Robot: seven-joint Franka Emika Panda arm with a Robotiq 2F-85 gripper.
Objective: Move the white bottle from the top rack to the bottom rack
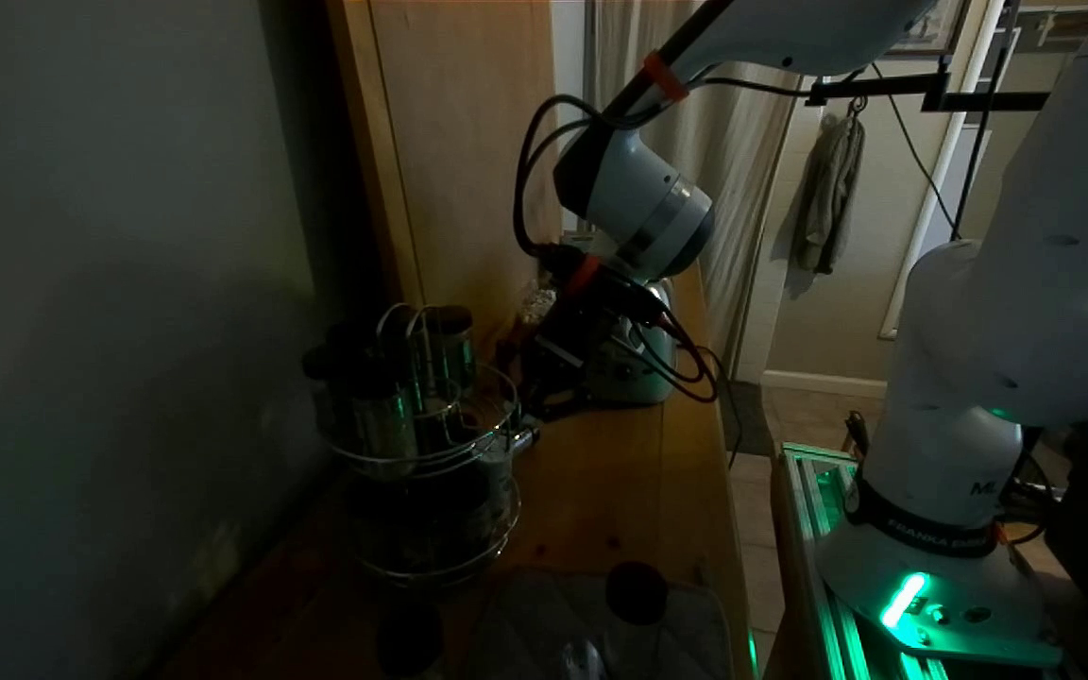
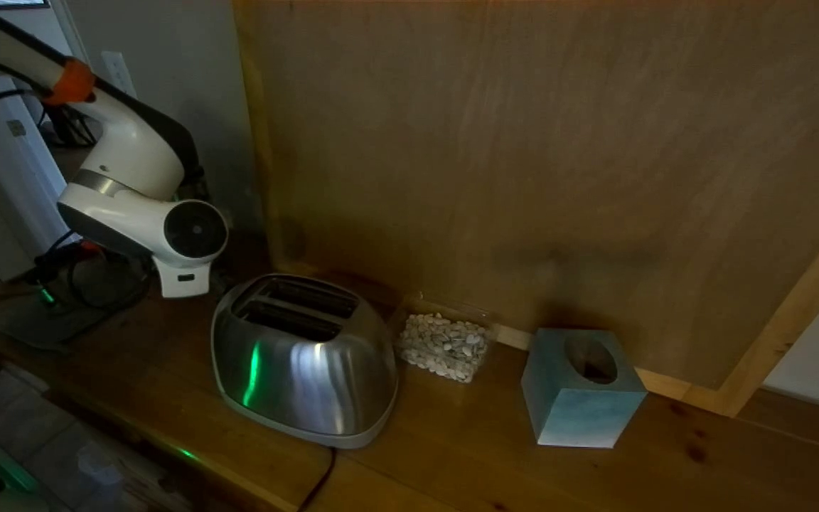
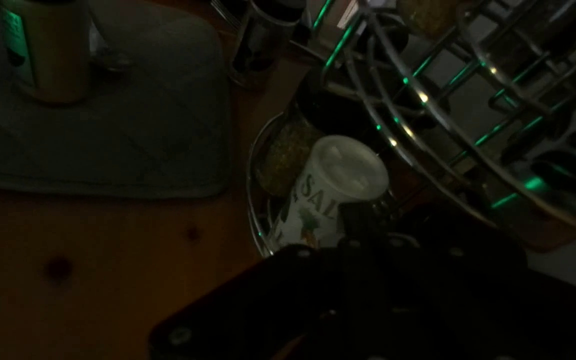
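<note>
The white bottle [image 3: 320, 192], marked SAL, stands inside the ring of the bottom rack [image 3: 249, 200] in the wrist view, below the top rack [image 3: 433, 107]. In an exterior view, the white bottle [image 1: 499, 472] shows dimly between the top rack's rim [image 1: 454, 451] and the bottom rack's rim [image 1: 440, 574]. My gripper [image 3: 375, 220] is very dark. Its fingertips look closed together, beside the bottle's upper body and overlapping its lower part in view. No object shows between them. In an exterior view my gripper [image 1: 527, 434] points at the stand from the side. The bottle's base is hidden.
A seasoning jar [image 3: 288, 157] shares the bottom rack. Dark-capped jars [image 1: 383, 425] fill the top rack. A grey mat [image 3: 168, 135] bears a jar [image 3: 50, 55]. A toaster [image 2: 303, 370], a box of pebbles [image 2: 445, 345] and a tissue box [image 2: 584, 409] stand along the counter.
</note>
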